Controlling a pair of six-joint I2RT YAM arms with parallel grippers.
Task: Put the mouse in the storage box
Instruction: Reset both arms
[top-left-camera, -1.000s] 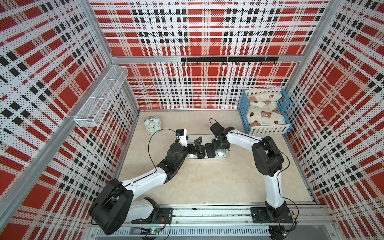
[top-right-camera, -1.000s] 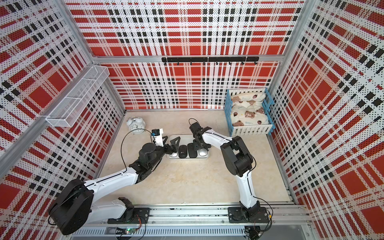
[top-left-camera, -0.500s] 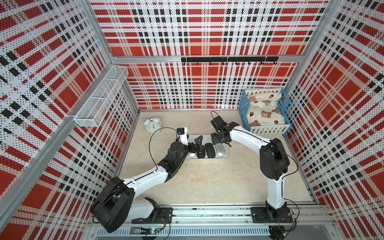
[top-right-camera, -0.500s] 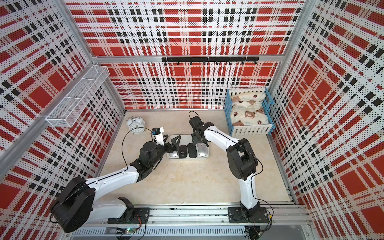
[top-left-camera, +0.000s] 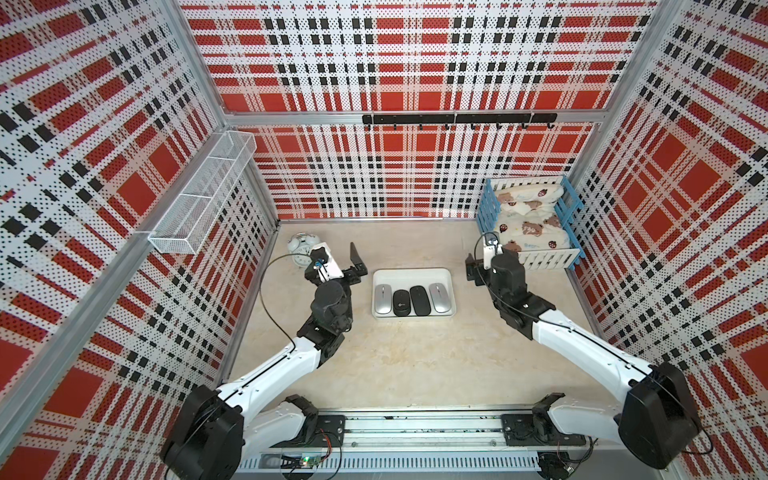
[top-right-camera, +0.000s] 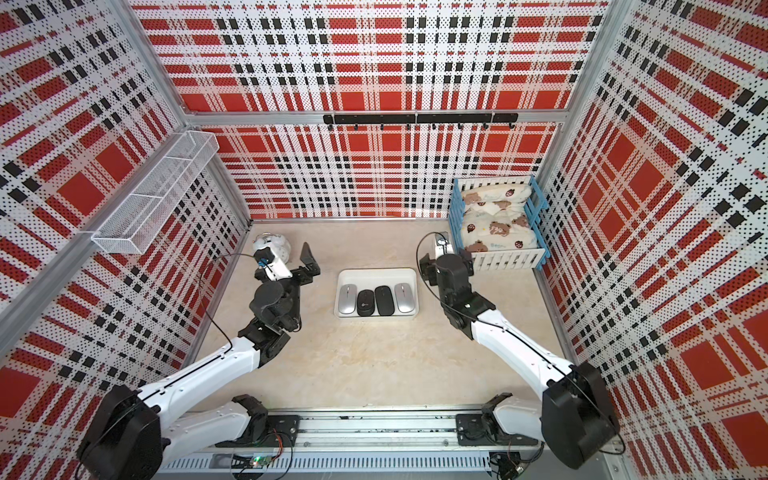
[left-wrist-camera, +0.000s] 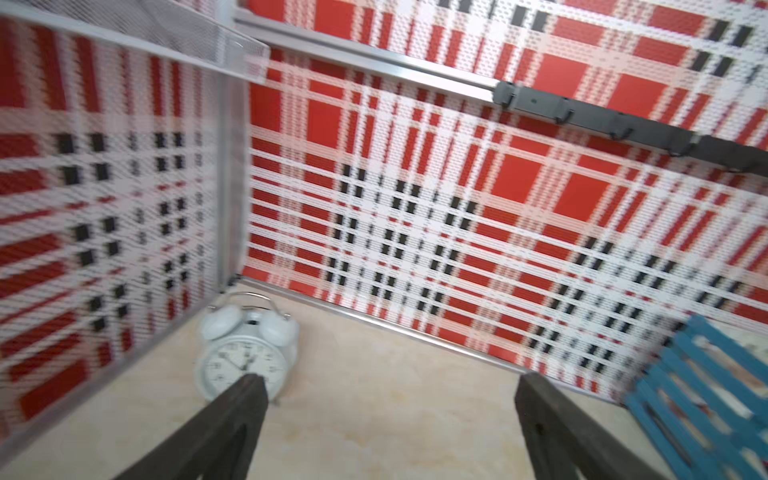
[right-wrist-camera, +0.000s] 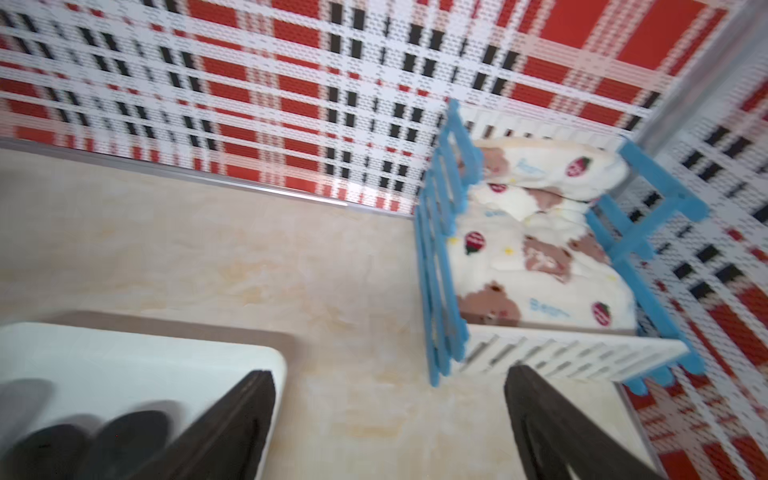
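Note:
The storage box is a shallow white tray in the middle of the floor, seen in both top views. Several mice lie side by side in it: a silver mouse, two black ones and another silver one. My left gripper hangs left of the box, open and empty, one finger showing. My right gripper hovers right of the box, open and empty, over bare floor. In the right wrist view the box corner and the black mice show beside one finger.
A white alarm clock stands at the back left, just beyond my left gripper. A blue-and-white crate with bear-print bedding sits at the back right, close to my right gripper. A wire basket hangs on the left wall and a hook rail on the back wall.
My right gripper has opened wide and pulled off the box's right end toward the crate. My left gripper has drawn back from the box's left end toward the clock.

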